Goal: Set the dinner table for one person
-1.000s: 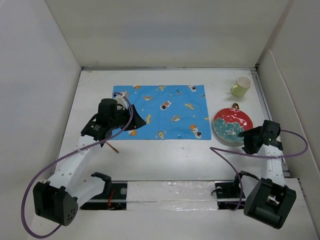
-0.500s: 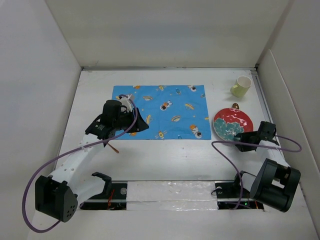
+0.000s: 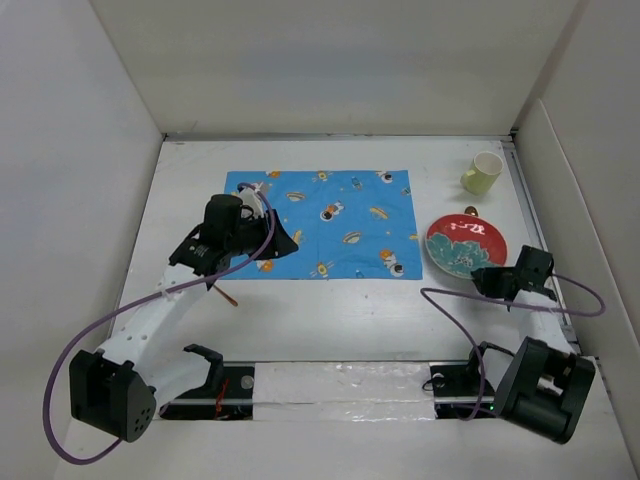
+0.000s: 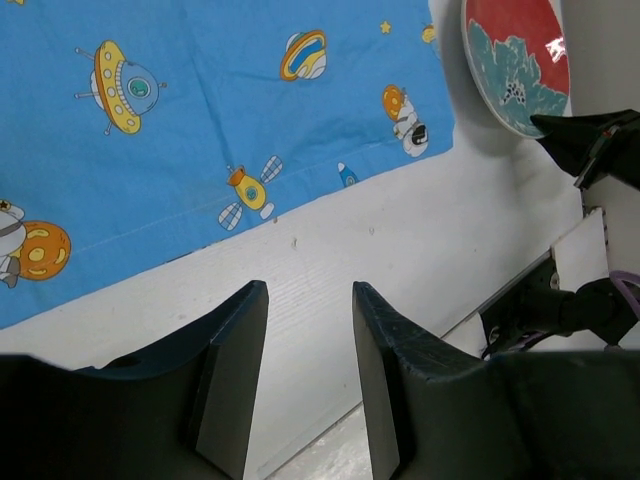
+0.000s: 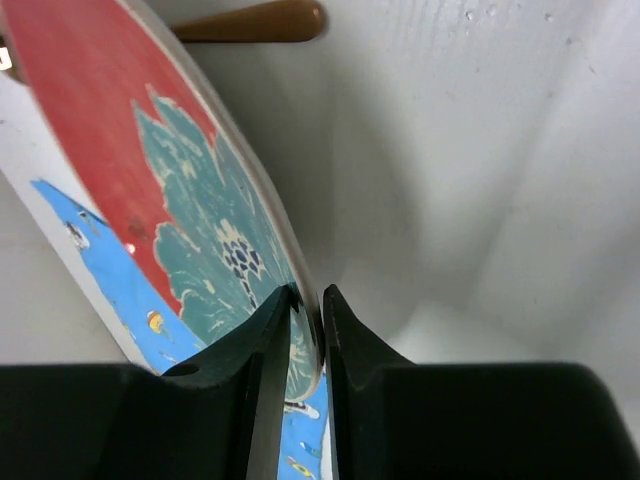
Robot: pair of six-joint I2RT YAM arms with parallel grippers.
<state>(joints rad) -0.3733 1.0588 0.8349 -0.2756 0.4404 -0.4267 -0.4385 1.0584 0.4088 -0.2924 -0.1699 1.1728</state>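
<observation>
Pinching the plate [image 3: 462, 245] by its rim, the right arm has shifted slightly since half a second before; the left arm is almost unchanged.

The white dinner table [image 3: 330, 310] fills the overhead view, with upright panels around it. A blue cloth [image 3: 330, 215] printed with cartoon spacemen and planets lies flat near its centre. The red and teal plate is right of the cloth, apart from it. A pale green cup [image 3: 482, 173] is beyond the plate. The right gripper [image 5: 305, 300] has its fingers nearly together, clamped on the plate's near rim. The left gripper [image 4: 305, 300] holds nothing, fingers moderately apart above bare tabletop just beside the cloth's near edge.
</observation>
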